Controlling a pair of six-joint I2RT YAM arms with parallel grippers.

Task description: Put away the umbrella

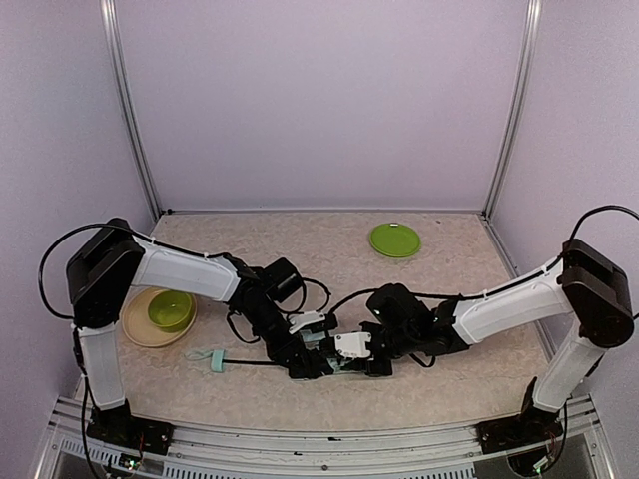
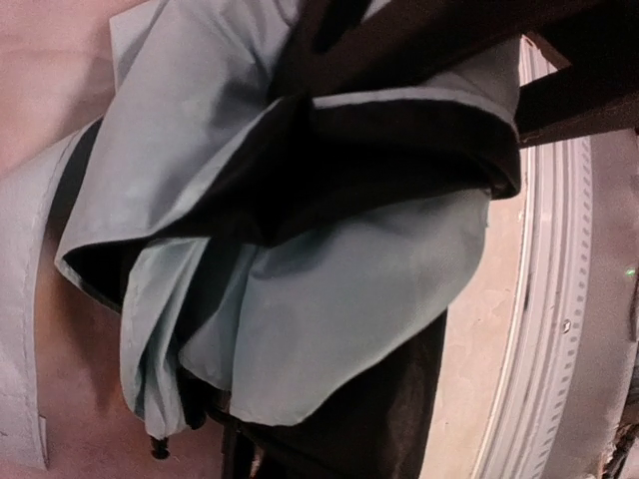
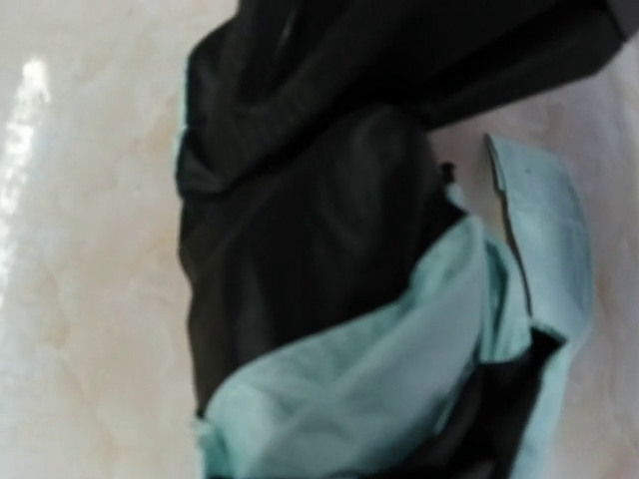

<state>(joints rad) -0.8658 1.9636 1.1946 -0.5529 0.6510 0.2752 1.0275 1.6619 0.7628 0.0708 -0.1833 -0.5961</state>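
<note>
Fabric may slip free: your left gripper (image 1: pixel 312 365) is closed, seemingly pinching only loose cloth of the umbrella (image 2: pixel 349 289), which lies at the table's (image 1: pixel 300 249) 6 o'clock, handle (image 1: pixel 221 359) toward 9. Cloth hides the right gripper's (image 1: pixel 375 366) jaws; width unclear. From above, both wrists cover the canopy.

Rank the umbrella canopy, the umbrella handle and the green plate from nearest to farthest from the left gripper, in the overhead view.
1. Umbrella canopy, bunched at the left gripper.
2. Umbrella handle, to its left.
3. Green plate, back right.
</note>
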